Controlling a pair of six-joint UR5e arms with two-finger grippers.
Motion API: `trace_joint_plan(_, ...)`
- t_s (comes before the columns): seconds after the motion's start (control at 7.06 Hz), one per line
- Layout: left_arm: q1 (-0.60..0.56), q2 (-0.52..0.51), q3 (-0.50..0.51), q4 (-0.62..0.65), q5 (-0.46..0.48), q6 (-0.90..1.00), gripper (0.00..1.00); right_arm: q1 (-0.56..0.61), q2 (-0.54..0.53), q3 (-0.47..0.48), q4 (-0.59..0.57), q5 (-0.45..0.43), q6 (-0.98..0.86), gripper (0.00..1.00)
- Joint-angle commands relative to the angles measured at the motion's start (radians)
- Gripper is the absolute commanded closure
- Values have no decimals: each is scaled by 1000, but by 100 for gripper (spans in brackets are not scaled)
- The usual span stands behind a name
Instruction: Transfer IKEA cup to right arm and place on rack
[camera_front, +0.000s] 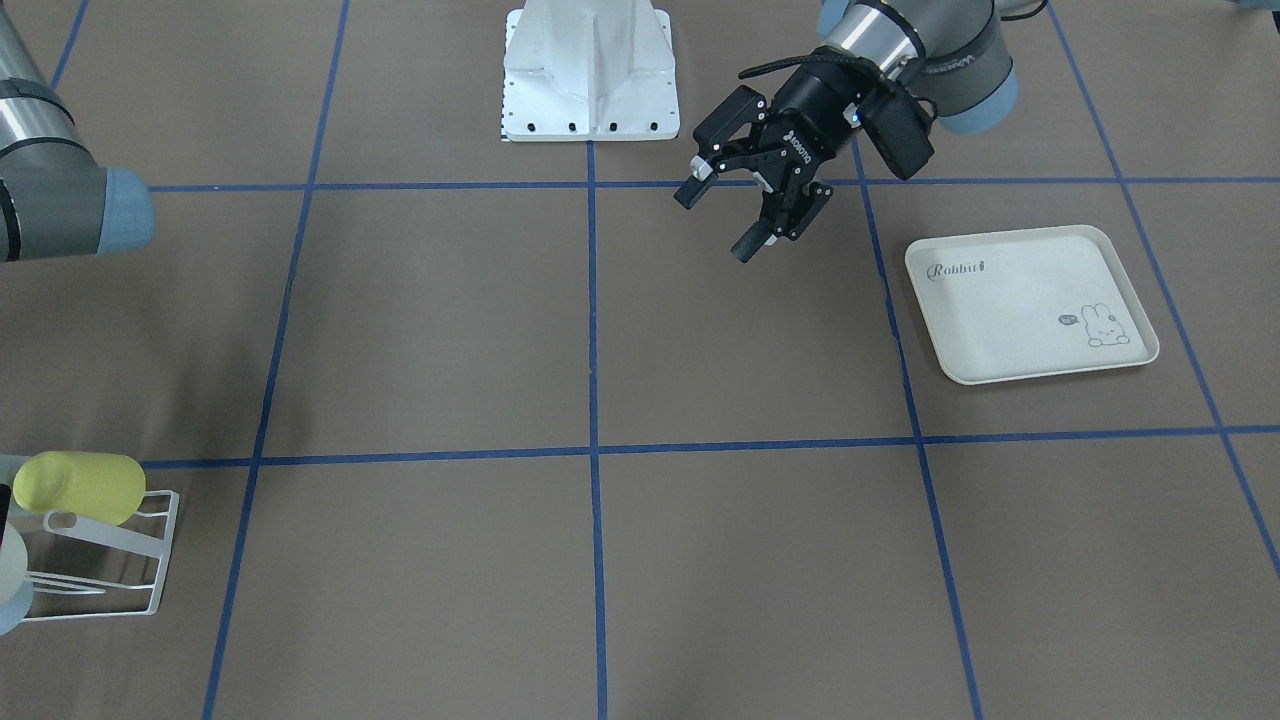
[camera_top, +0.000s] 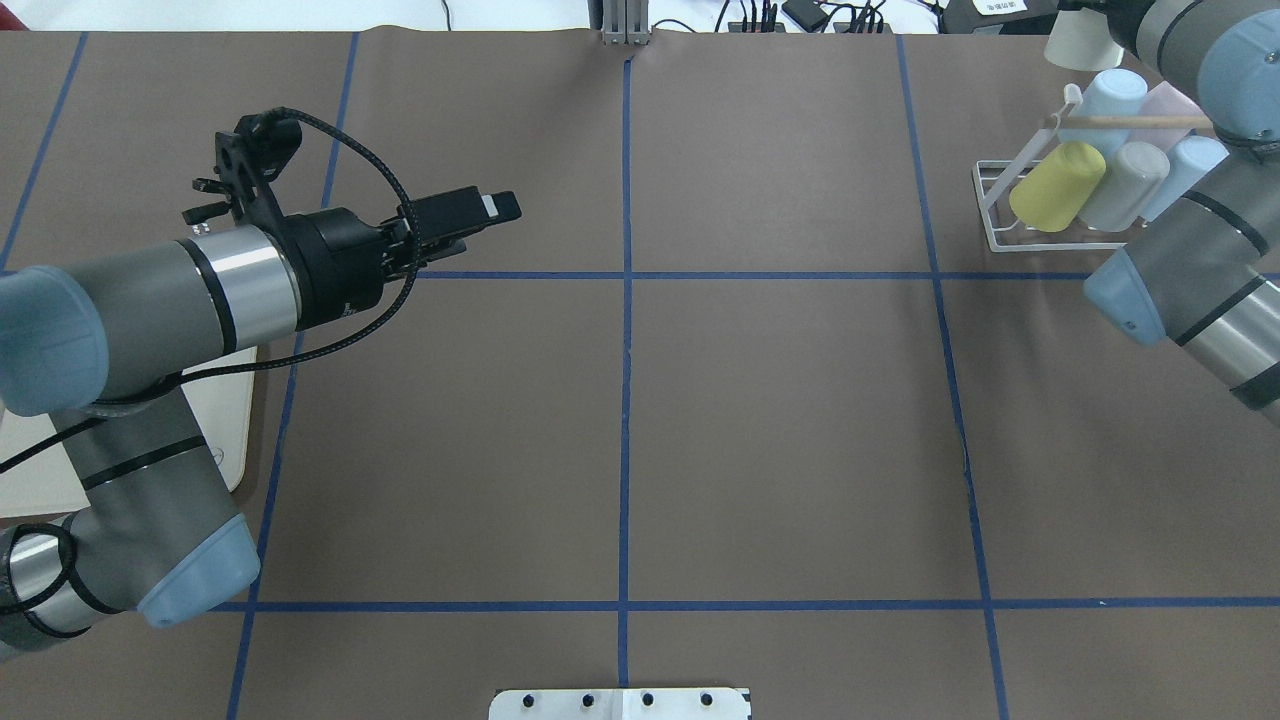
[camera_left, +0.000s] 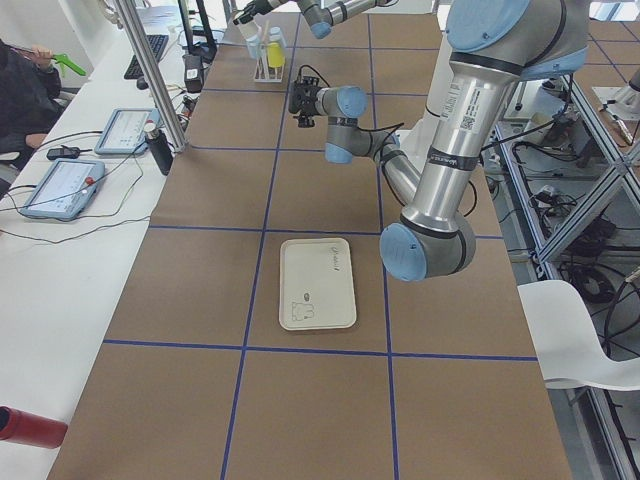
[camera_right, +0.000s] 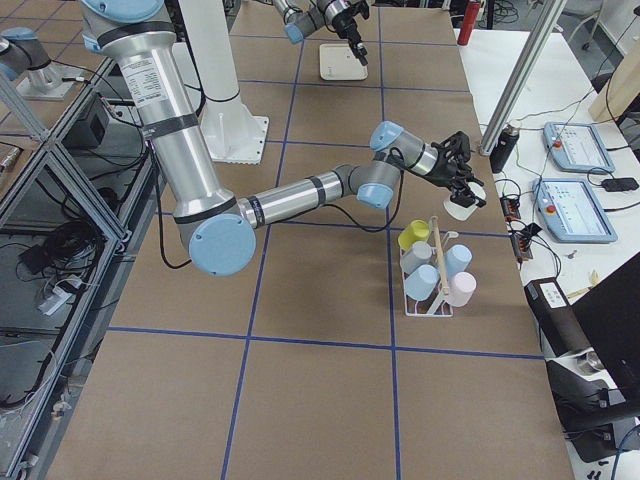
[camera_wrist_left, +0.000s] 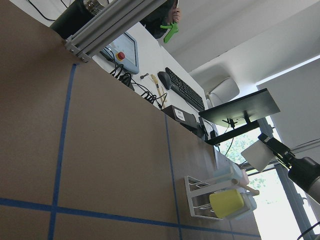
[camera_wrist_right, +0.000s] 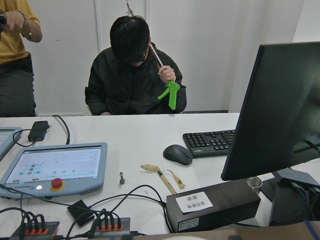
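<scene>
R gripper clenched on white cup near rack — L gripper fingers spread, empty.

- Premises: a robotics lab.
- Left arm and right arm, industrial type, stand at one brown table on a white base.
- Blue tape marks the table into a grid.
- Aluminium post stands at the table edge.
- White bench beside the table carries a pendant with a red stop button, monitor, keyboard, mouse and loose cables.
- A person sits at the bench.
</scene>
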Motion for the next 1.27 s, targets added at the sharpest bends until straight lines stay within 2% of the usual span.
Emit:
trace_joint_plan(0.0, -3, 15, -15, 9, -3, 11, 0, 1, 1, -76, 77, 5, -17, 100)
trace_joint_plan(0.14, -3, 16, -15, 7, -3, 11, 0, -1, 7, -120, 123, 7, -19, 100)
trace_joint_plan(1.13, -1, 27, -15, 6, -6, 11, 0, -1, -3, -144, 130, 67, -13, 100)
